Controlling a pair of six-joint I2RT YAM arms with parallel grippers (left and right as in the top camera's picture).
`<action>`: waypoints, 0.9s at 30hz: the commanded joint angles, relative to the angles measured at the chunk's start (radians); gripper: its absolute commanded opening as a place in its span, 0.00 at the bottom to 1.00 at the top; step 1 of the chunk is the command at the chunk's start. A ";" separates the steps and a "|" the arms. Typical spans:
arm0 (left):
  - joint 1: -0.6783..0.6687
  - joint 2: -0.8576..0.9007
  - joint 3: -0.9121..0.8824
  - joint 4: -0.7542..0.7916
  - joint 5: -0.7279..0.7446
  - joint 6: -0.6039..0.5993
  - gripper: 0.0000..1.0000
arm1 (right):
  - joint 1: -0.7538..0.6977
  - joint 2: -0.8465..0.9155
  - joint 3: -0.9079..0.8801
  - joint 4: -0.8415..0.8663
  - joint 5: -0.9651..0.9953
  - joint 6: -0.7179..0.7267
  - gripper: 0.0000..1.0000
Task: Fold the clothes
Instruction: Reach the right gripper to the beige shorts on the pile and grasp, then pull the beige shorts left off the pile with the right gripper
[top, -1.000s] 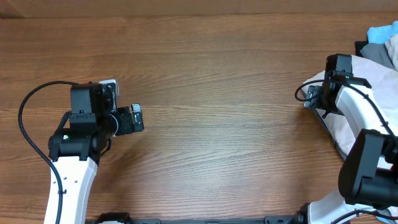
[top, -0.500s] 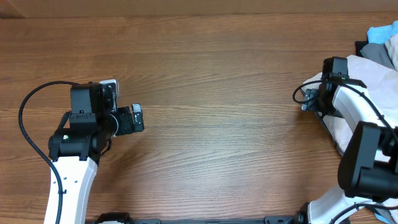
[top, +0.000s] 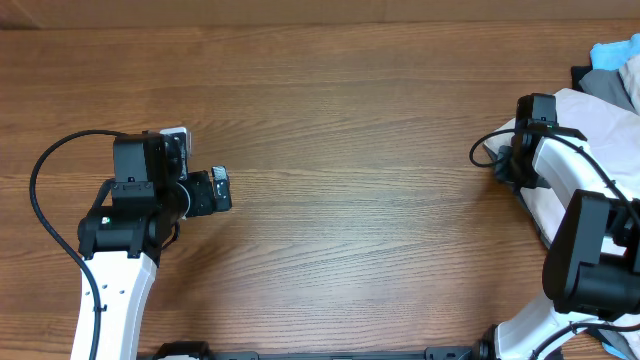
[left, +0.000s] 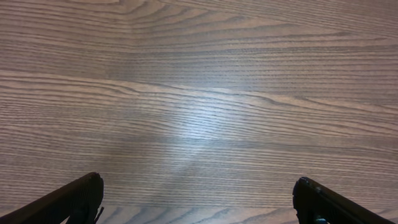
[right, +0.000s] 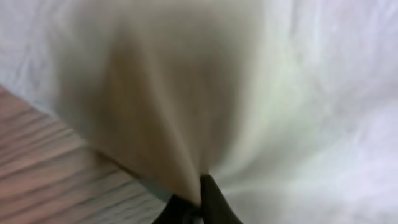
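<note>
The clothes, pale cream shorts (top: 600, 130), lie bunched at the table's right edge, partly under my right arm. My right gripper (top: 505, 160) is at their left edge and shut on a pinch of the cream fabric (right: 186, 124), which rises in a fold from between the dark fingertips (right: 214, 202); this gripper (right: 198, 205) sits at the bottom of the right wrist view. My left gripper (top: 222, 190) stands open over bare wood at the left, far from the shorts. In the left wrist view the left gripper (left: 199, 199) has nothing between its spread fingers (left: 81, 196).
A grey garment (top: 605, 82) and a light blue one (top: 618, 52) lie at the far right corner behind the shorts. A black cable (top: 45, 190) loops off the left arm. Wooden tabletop (top: 360, 180) spans the middle.
My right gripper has shifted slightly toward the shorts' left edge and has shut on the fabric. The left arm has not moved.
</note>
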 joint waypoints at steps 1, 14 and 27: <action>0.007 0.002 0.022 0.005 0.019 0.003 1.00 | -0.003 -0.001 0.009 -0.010 0.089 0.021 0.04; 0.007 0.002 0.022 0.012 0.019 0.003 1.00 | 0.026 -0.068 0.648 -0.477 -0.402 -0.034 0.04; 0.006 0.002 0.022 0.029 0.022 -0.023 1.00 | 0.498 -0.068 0.782 -0.610 -0.457 -0.015 0.04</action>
